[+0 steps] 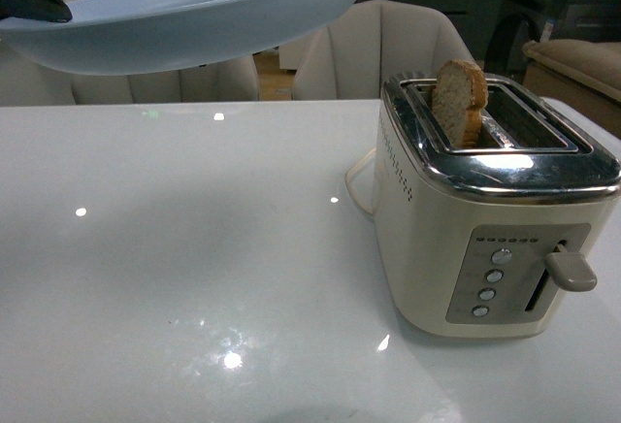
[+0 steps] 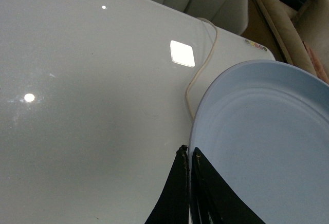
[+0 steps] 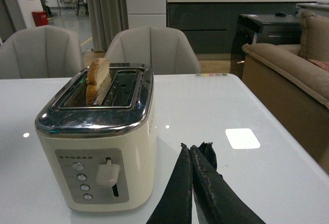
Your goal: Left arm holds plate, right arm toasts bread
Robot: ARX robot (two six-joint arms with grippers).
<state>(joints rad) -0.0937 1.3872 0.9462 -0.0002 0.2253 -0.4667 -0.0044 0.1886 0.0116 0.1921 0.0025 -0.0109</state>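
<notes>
Holds plate (image 1: 204, 20) high at left, clamped in left arm (image 2: 188, 153). Has bread (image 1: 459, 101) slotted in toaster (image 1: 427, 239) (lever (image 1: 571, 270) seemingly unpressed), right arm (image 3: 194, 148) pinched shut, empty.

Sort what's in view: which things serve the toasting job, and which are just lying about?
Job: plate, gripped by left hand; bread, standing in toaster; right hand, empty.
Lying about: chairs, sofa.

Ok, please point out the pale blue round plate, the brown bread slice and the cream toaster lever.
pale blue round plate (image 1: 213, 27), front view, outer wall.
brown bread slice (image 1: 454, 103), front view, cut face.
cream toaster lever (image 1: 571, 270), front view, its knob.
</notes>
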